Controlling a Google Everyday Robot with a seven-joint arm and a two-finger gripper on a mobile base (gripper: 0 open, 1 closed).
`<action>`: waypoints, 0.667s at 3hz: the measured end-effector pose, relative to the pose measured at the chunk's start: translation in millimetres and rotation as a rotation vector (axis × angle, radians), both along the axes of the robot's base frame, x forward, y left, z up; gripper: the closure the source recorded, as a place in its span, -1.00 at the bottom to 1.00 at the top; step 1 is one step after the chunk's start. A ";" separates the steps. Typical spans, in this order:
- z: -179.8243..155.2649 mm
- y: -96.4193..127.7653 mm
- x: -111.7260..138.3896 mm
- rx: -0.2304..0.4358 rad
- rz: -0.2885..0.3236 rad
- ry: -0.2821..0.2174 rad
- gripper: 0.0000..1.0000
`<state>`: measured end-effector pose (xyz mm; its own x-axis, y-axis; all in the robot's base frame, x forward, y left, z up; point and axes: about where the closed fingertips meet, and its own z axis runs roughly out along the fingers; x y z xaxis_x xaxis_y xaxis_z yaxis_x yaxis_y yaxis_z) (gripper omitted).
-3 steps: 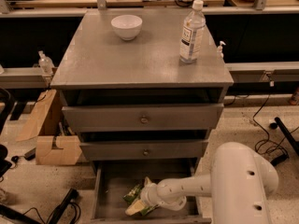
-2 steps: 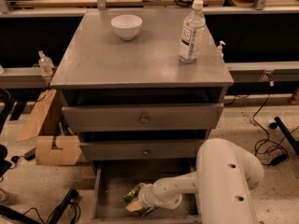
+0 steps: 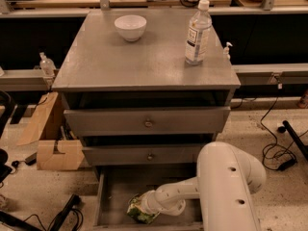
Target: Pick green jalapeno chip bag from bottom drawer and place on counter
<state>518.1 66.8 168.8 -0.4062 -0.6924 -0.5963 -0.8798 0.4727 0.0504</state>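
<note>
The green jalapeno chip bag (image 3: 138, 213) lies crinkled on the plank floor of the open bottom drawer (image 3: 115, 191), near its front edge. My gripper (image 3: 146, 207) is down inside the drawer, reaching from the right, and its tip is right against the bag. My white arm (image 3: 226, 186) covers the drawer's right side. The grey counter (image 3: 125, 61) on top of the cabinet has bare room in its middle and front.
A white bowl (image 3: 130, 27) stands at the back left of the counter and a clear water bottle (image 3: 198, 32) at the right. The two knobbed drawers (image 3: 147, 123) are slightly ajar. A cardboard box (image 3: 53, 150) and cables (image 3: 276, 148) lie on the floor beside the cabinet.
My arm's big white segment has shifted a little to the left. The gripper stays at the chip bag, which sits slightly nearer the drawer's front.
</note>
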 end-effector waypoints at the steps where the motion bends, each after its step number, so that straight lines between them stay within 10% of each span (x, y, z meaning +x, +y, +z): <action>1: -0.6 1.0 -0.9 0.001 0.001 0.001 0.91; 2: 19.4 4.5 -14.1 0.033 0.022 -0.018 1.00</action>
